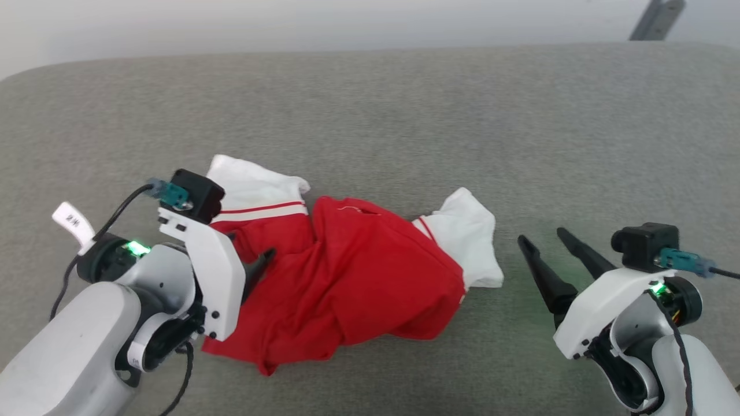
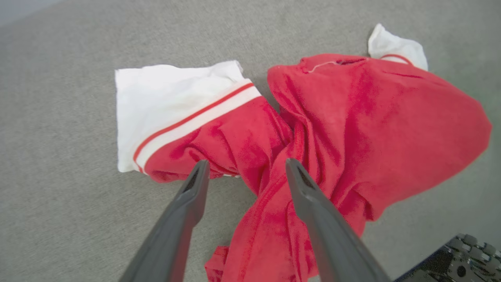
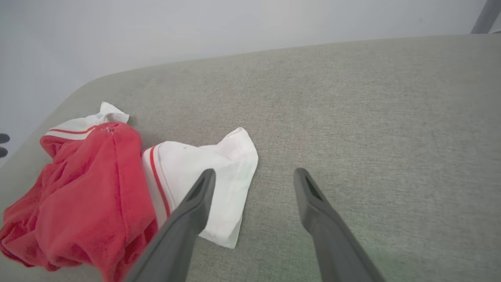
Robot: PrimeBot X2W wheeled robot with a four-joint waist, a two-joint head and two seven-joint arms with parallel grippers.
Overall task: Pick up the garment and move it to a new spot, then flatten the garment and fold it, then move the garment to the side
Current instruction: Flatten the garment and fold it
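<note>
The garment (image 1: 358, 277) lies crumpled on the grey surface, a red body with a white sleeve at each end. In the left wrist view the garment (image 2: 352, 129) bunches in folds just beyond my open left gripper (image 2: 244, 168), whose dark fingers straddle a red fold without pinching it. In the head view my left gripper (image 1: 260, 263) is mostly hidden behind its white housing at the garment's left edge. My right gripper (image 1: 543, 240) stands open, a short way right of the white sleeve (image 1: 471, 237). In the right wrist view the right gripper (image 3: 252, 174) hovers over bare surface beside the sleeve (image 3: 203, 172).
The grey fabric surface (image 1: 404, 115) stretches wide behind and to the right of the garment. Its curved far edge meets a pale wall. A dark metal leg (image 1: 656, 20) stands at the top right, beyond the edge.
</note>
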